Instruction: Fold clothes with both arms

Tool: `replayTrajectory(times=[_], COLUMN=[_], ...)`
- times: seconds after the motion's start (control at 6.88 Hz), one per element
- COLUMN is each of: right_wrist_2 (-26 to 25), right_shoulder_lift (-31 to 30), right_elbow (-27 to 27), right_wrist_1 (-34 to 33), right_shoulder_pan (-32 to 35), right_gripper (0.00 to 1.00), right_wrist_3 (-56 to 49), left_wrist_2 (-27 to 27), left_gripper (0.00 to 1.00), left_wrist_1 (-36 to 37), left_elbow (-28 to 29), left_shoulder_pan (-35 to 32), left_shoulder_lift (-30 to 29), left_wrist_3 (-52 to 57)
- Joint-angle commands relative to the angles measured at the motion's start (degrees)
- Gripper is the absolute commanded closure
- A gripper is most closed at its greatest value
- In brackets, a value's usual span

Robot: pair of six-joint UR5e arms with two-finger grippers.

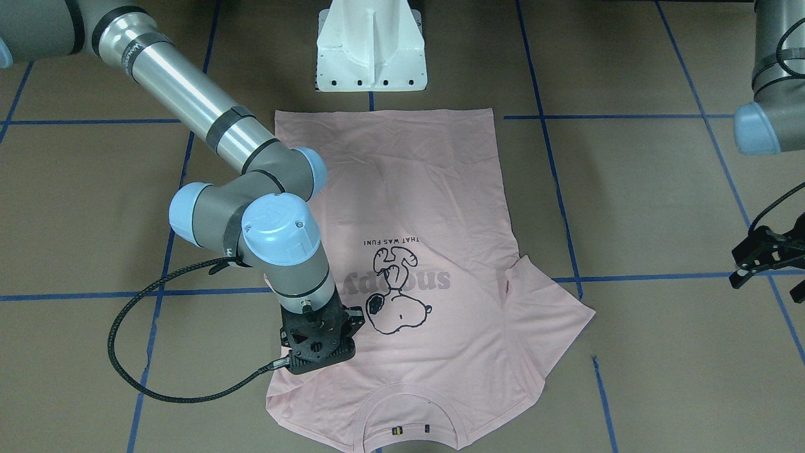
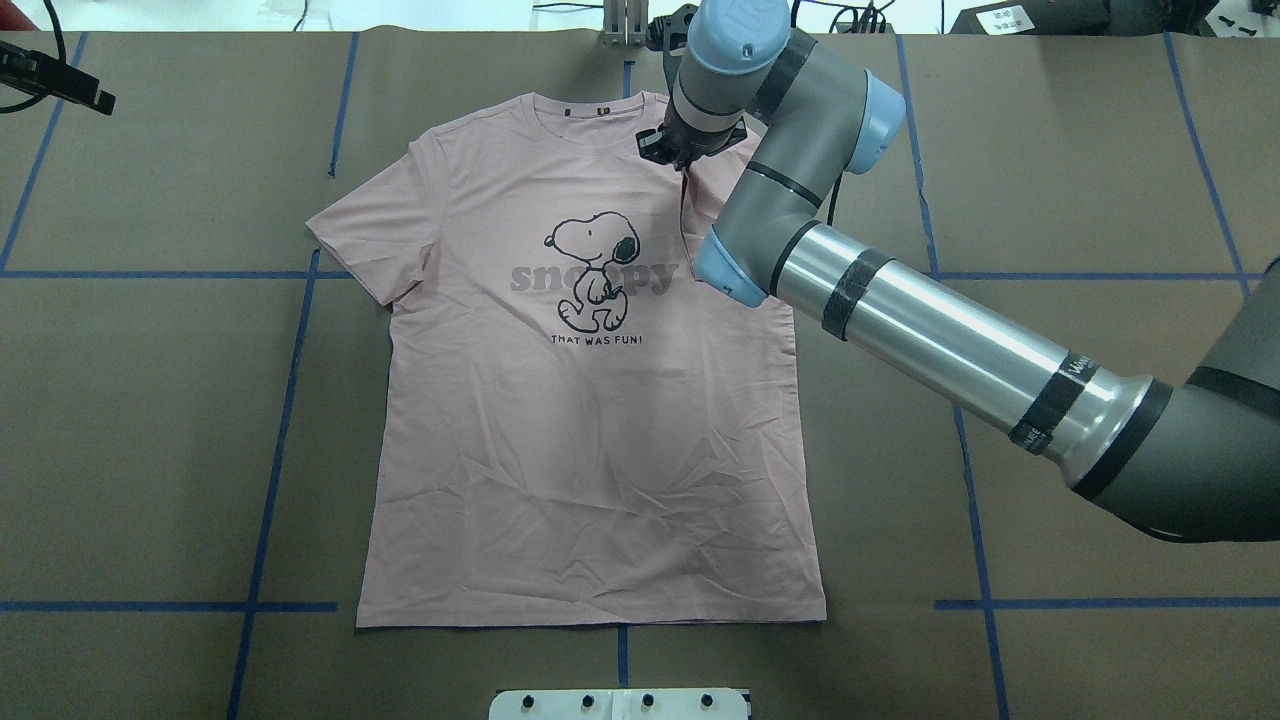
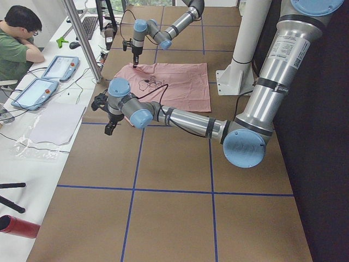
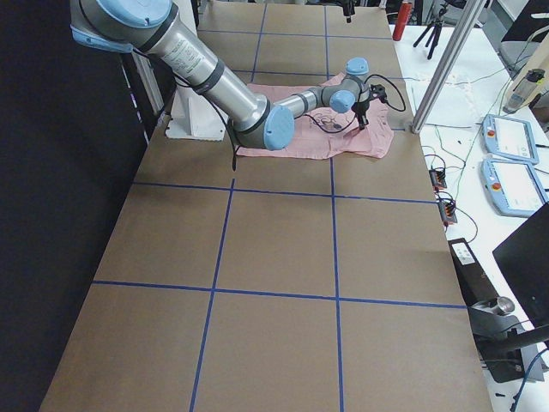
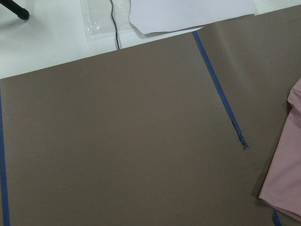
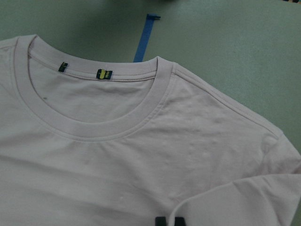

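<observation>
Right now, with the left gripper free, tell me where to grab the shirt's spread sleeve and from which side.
I'd pinch the spread sleeve at its hem's outer corner, coming in low from the robot's left over the table. It lies flat, pointing away from the T-shirt body, so that free edge faces the open left gripper.

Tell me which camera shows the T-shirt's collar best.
The right wrist-mounted view: the collar is close up, ribbing and inner labels clear. Front-facing shows it small at the bottom edge; overhead shows it small, beside the right arm. Side views show it too small; left wrist catches only the T-shirt edge.
</observation>
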Motion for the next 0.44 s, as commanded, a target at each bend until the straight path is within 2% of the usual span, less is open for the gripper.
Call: replayTrajectory(times=[0.0,0.15,0.29], right_wrist_2=[-0.82,-0.73,0.31], right_shoulder_lift=[0.18,0.18,0.18], right_elbow=[-0.38,-0.29,1.28], right_wrist_1=[1.10,1.10,0.58], right_shoulder_pan=[-0.65,-0.65,-0.56], right_gripper=[0.00,0.00,0.00], right_wrist_3=[1.12,6.26,9.18], left_wrist_2=[0.00,0.09,0.52], left_gripper=[0.02,0.02,0.01], left_wrist_1=[0.00,0.00,0.00], left_elbow=[0.09,0.09,0.18], left_shoulder_pan=[0.09,0.26,2.00], left_shoulder_lift=[-0.28,-0.72,-1.85], left_wrist_3=[0.02,-0.68,-6.17])
